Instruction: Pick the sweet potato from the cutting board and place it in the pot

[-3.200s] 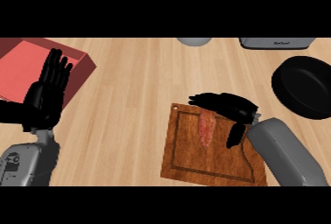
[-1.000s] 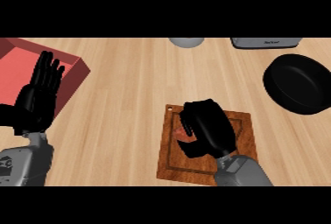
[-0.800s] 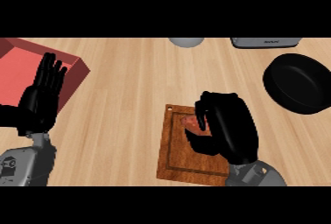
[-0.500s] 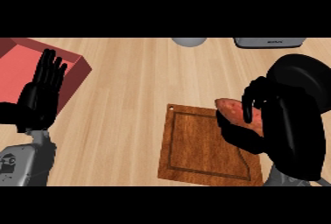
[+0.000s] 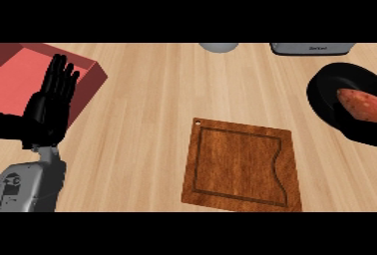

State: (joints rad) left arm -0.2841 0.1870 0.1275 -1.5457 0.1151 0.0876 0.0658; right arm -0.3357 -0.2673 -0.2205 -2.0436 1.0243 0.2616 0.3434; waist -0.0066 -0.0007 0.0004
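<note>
An orange-red sweet potato (image 5: 358, 104) is held in the right hand by the round black pot (image 5: 331, 97) at the tabletop's right edge, the brown wooden cutting board (image 5: 242, 170) is sitting bare, the left robot hand (image 5: 49, 109) is resting open and empty at the left edge, and the right robot hand, partly in view, should keep hold of the sweet potato.

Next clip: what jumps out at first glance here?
The reddish-orange sweet potato held in the right hand by the round black pot at the right edge stands out first. Next, the brown wooden cutting board lies bare at centre, and the black left hand rests open, fingers up, beside the red box at left.
</note>
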